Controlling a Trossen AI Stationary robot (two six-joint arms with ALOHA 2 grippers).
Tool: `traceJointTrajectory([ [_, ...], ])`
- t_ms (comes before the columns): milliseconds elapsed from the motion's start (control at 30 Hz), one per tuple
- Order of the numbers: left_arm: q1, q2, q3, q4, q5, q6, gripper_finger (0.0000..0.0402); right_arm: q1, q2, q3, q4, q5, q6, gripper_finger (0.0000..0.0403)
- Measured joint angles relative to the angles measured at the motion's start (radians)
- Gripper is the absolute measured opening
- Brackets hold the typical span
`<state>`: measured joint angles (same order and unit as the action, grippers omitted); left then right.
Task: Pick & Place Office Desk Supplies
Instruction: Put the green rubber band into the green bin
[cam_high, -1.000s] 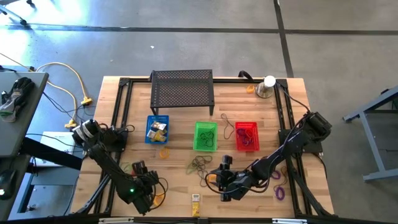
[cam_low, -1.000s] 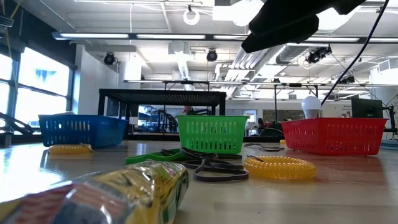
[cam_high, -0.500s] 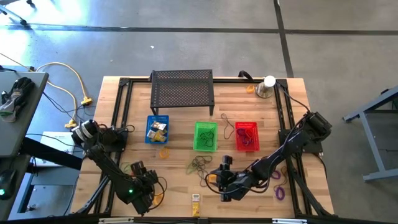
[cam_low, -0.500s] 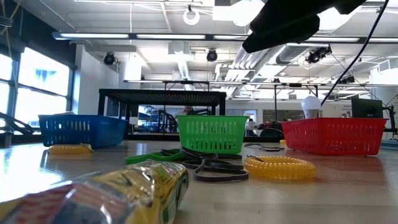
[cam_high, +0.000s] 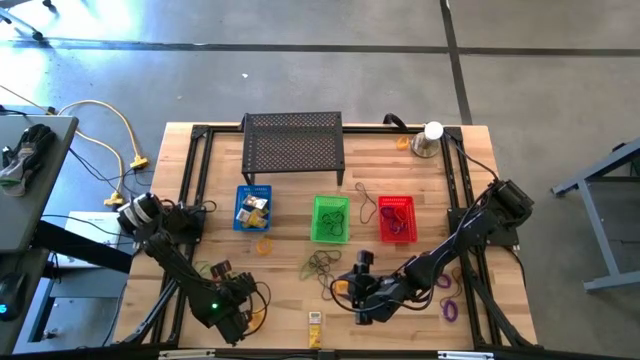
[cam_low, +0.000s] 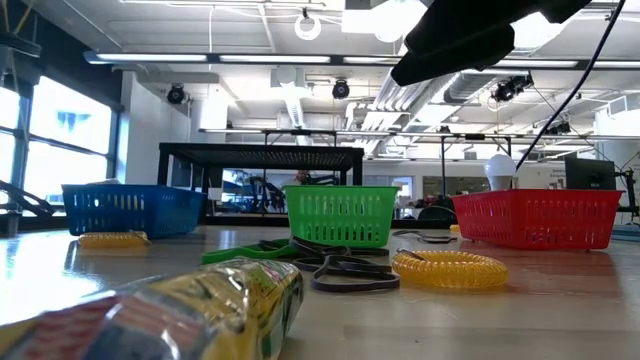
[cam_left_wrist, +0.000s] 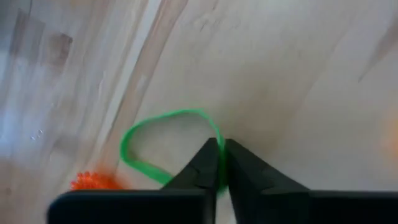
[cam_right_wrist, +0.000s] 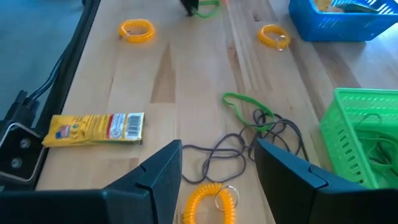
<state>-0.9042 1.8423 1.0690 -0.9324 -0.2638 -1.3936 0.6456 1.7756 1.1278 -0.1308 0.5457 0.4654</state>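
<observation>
The left gripper (cam_left_wrist: 219, 163) has its jaws pinched together on the green elastic loop (cam_left_wrist: 163, 143) — most of the band lies slack on the wooden table (cam_left_wrist: 292, 74), out past the tips. Lift straight and slowly, I'd judge, so the thin band doesn't slip free. The right gripper (cam_right_wrist: 217, 165) waits with jaws apart above a yellow coil (cam_right_wrist: 211, 202) lying between them.

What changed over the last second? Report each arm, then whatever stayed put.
The left gripper, low over the front left of the table, closed its fingers on the green loop; the arm itself barely shifted. The right gripper stayed open above the tangle of dark loops and the orange coil. The blue basket, green basket, red basket and yellow packet did not move.
</observation>
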Motion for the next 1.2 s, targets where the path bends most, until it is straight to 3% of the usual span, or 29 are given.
traceJointTrajectory([
  [200, 0.055, -0.029, 0.039, -0.016, 0.000, 0.153, 0.0002, 0.000, 0.000, 0.000, -0.001, -0.007, -0.018, 0.0190],
  [433, 0.156, -0.149, 0.168, 0.012, -0.109, 0.382, 0.0002, 0.002, 0.000, 0.000, -0.007, -0.006, -0.025, 0.0190],
  [567, 0.202, -0.201, 0.190, 0.218, -0.196, 0.543, 0.0001, 0.002, 0.000, 0.000, -0.007, -0.002, -0.050, 0.0190],
  [867, 0.256, -0.152, 0.190, 0.715, -0.186, 0.787, 0.0001, -0.003, 0.000, 0.000, 0.115, 0.093, -0.201, 0.0190],
  [1200, 0.261, -0.108, 0.190, 0.805, -0.176, 0.821, 0.0001, -0.036, 0.000, 0.000, 0.152, 0.062, -0.286, 0.0190],
])
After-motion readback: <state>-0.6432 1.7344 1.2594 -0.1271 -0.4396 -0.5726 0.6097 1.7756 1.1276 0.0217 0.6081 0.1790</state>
